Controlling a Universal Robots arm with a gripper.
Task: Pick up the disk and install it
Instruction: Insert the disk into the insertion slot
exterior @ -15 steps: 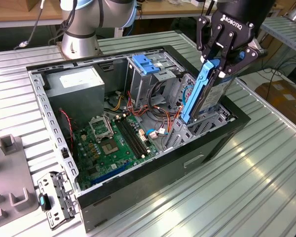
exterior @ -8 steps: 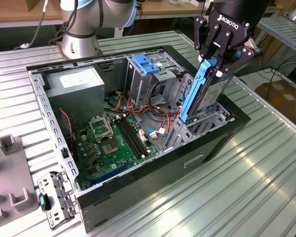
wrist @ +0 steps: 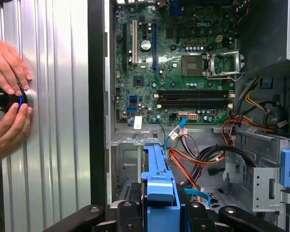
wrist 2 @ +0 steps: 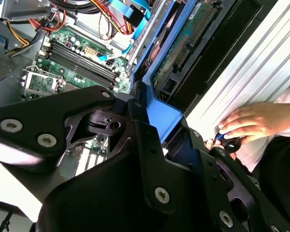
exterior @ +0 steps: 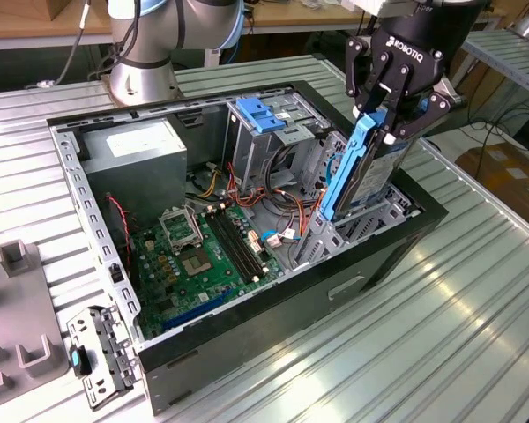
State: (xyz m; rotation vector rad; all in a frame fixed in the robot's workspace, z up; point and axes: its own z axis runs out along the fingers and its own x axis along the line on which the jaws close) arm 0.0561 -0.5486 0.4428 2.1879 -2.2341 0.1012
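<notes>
The jaws are closed narrowly on the top end of the disk, one black finger on each side of it, so the gripper (exterior: 386, 123) holds the disk (exterior: 363, 176) by its blue carrier rail. In the exterior view the drive stands on edge and leans, its upper end toward that view's right. Its lower end is down among the metal walls of the drive cage (exterior: 335, 233) at the front corner of the open computer case (exterior: 273, 286); how far it is seated cannot be told. In the second wrist view the blue rail runs away from the fingers (wrist 2: 135, 130), with the drive's green circuit side (wrist 2: 183, 43) beside it. In the first wrist view the blue carrier (wrist: 159, 188) rises between the two finger bases. Just beyond the drive lies a tangle of red, orange and black cables (exterior: 282, 207), and past them the green motherboard (exterior: 198, 256) lies flat on the case floor, with its memory slots and processor socket in sight. A second blue carrier (exterior: 260, 115) sits in the upper bay, and the grey power-supply box (exterior: 137, 150) fills the far corner. The case rests on a ribbed metal table (exterior: 458, 335), near the robot base (exterior: 141, 70). A loose metal bracket (exterior: 101, 352) lies on the table by the case's near corner. In the first wrist view a person's two hands (wrist: 7, 96) hold a black knob (wrist: 5, 99) on the table beside the case wall.
</notes>
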